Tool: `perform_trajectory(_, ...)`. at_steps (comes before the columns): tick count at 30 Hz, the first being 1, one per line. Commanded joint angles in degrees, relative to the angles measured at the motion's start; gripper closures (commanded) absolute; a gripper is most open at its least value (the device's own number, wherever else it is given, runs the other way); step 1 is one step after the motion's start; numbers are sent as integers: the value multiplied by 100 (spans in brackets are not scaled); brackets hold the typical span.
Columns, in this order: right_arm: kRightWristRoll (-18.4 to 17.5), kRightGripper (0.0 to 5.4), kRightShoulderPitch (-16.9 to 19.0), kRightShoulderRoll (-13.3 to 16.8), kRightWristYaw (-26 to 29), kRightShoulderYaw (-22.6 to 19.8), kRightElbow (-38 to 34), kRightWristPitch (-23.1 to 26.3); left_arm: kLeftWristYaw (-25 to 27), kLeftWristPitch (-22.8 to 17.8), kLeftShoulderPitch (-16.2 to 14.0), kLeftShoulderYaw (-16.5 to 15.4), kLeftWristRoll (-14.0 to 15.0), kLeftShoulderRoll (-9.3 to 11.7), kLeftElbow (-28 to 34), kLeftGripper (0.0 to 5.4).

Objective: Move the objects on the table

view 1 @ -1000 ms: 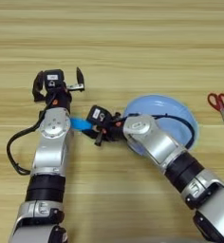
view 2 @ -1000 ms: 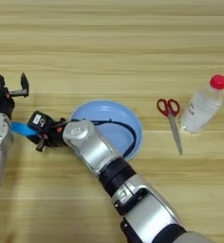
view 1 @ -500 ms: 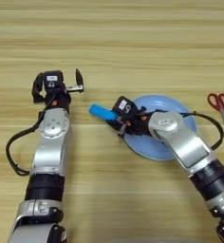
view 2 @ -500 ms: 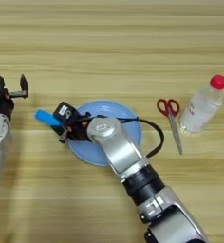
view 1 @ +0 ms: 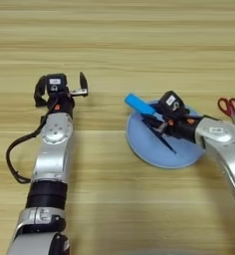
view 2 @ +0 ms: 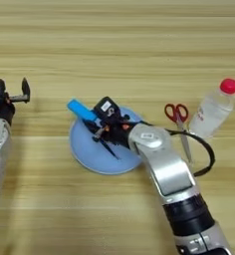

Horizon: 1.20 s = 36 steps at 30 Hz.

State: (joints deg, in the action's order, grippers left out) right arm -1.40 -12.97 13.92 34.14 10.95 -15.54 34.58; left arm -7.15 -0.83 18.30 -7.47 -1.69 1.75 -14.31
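Seemingly about midway, judging from how things lie. Nothing set down for certain yet.

Largest first: tabletop [view 1: 114,40], bare planks far beyond both sets of fingers, and bare again on the near side between the two arms. Plenty of room there for a put-down.

Next, round blue plate [view 1: 139,149], directly under the right fingers [view 1: 153,121] and spreading toward the wrist behind them. Rim just past the fingertips on the left.

Then a clear bottle [view 2: 211,112] with a red cap, standing upright, well off behind the right fingers on the wrist side. Red-handled scissors [view 2: 178,117] between bottle and plate, beside the forearm. Tighter on that side, so better to keep the elbow from sweeping out.

Blue block [view 1: 138,104]: pinched in the right fingers, it seems, sticking out ahead of them over the plate's far-left rim, above the surface rather than on it. Left to do, probably: lower and release.

Black stick [view 1: 168,145]: slanting from under the right fingers back across the plate. Resting there or also caught in the grip, hard to say.

Left fingers [view 1: 82,81]: spread wide, holding nothing, well apart from the plate, with clear wood between them and the block.
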Motion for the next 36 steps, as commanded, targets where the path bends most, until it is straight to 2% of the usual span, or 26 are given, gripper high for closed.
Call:
perform_trajectory(1,-245,398,245,230,-176,-547,-114,21,51,10,73,27,25,60,-71,0)
perform_trajectory(10,-417,398,660,349,-452,-986,505,-355,130,20,76,38,26,93,-125,0)
perform_trajectory(14,-409,398,707,331,-484,-893,914,-510,155,21,87,29,30,109,-155,0)
perform_trajectory(26,-464,398,739,313,-510,-689,959,-564,131,1,57,31,37,105,-110,0)
perform_trajectory(27,-483,369,739,308,-514,-679,933,-573,132,0,55,31,36,107,-106,0)
perform_trajectory(34,-748,296,716,113,-609,-845,741,-862,142,-8,46,33,32,118,-98,0)
perform_trajectory(36,-821,279,685,24,-680,-915,700,-1114,145,0,46,35,29,121,-118,0)
